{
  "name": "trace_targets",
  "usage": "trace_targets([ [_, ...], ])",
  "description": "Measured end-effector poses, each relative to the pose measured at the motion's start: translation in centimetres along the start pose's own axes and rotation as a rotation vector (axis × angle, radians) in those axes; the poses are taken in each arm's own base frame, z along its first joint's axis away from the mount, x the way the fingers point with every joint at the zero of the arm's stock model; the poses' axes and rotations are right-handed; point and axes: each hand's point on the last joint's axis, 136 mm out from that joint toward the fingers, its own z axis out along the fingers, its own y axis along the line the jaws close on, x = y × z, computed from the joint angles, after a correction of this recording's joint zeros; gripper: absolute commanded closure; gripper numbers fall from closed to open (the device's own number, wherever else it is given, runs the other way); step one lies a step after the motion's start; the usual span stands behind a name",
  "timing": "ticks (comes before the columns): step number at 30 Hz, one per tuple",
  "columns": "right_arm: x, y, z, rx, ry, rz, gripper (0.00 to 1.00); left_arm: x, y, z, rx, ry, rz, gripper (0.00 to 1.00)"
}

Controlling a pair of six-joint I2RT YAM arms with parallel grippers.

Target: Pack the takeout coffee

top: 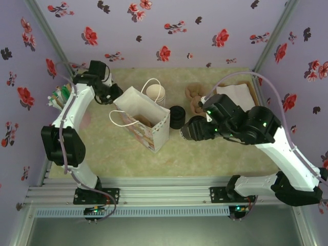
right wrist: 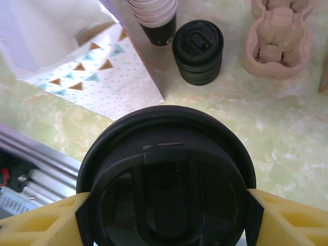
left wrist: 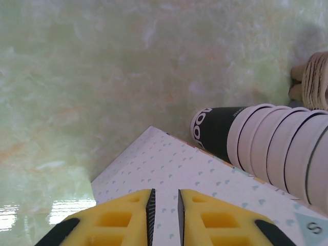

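Observation:
The takeout coffee, a dark cup under a round black lid, hangs well above the table to the right of the paper bag. My right gripper is shut on it, one yellow finger on each side of the lid. The white patterned paper bag stands open at mid-table, and its near corner lies left of the cup. My left gripper hovers at the bag's back left corner. Its fingers are a narrow gap apart over the bag's wall, with nothing between them.
A stack of cream-rimmed cups stands behind the bag. A squat stack of black lids sits between bag and coffee. Pulp cup carriers and a napkin box are at the back right. Sachets stand at far left.

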Motion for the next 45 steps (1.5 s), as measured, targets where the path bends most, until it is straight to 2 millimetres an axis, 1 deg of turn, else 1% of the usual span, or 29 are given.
trace_targets([
  [5,-1.0,1.3,-2.2,-0.09,-0.04,-0.007,0.29,1.2,-1.3,1.5,0.033,0.024,0.032,0.8],
  [8,-1.5,2.1,-3.5,-0.142,-0.067,-0.01,0.3,1.9,-2.3,2.0,0.055,0.027,0.046,0.8],
  [11,-2.0,2.7,-4.3,-0.178,-0.083,-0.014,0.3,2.4,-3.2,2.3,0.078,0.024,0.06,0.81],
  [15,-2.6,3.4,-4.4,-0.201,-0.082,-0.028,0.3,3.1,-4.5,2.7,0.105,0.025,0.075,0.81],
  [20,-3.2,4.4,-3.6,-0.212,-0.062,-0.041,0.3,4.5,-6.7,3.2,0.138,0.036,0.105,0.81],
  [23,-3.7,5.0,-3.4,-0.225,-0.058,-0.047,0.3,5.4,-7.5,3.1,0.155,0.043,0.114,0.81],
  [29,-4.7,6.0,-3.3,-0.249,-0.059,-0.065,0.3,6.4,-7.4,2.4,0.166,0.036,0.102,0.79],
  [33,-5.6,6.8,-3.0,-0.259,-0.06,-0.08,0.31,6.7,-7.3,1.5,0.173,0.024,0.101,0.77],
  [37,-6.4,7.5,-2.0,-0.25,-0.044,-0.098,0.31,7.1,-7.1,0.8,0.178,0.009,0.102,0.73],
  [40,-6.7,7.8,-0.8,-0.232,-0.015,-0.111,0.31,7.4,-6.2,0.4,0.171,0.004,0.09,0.71],
  [42,-6.7,7.8,-0.1,-0.215,0.008,-0.12,0.31,7.2,-5.5,0.1,0.164,-0.008,0.074,0.7],
  [45,-6.7,7.8,1.0,-0.184,0.045,-0.131,0.31,6.3,-4.6,-0.8,0.161,-0.041,0.05,0.66],
])
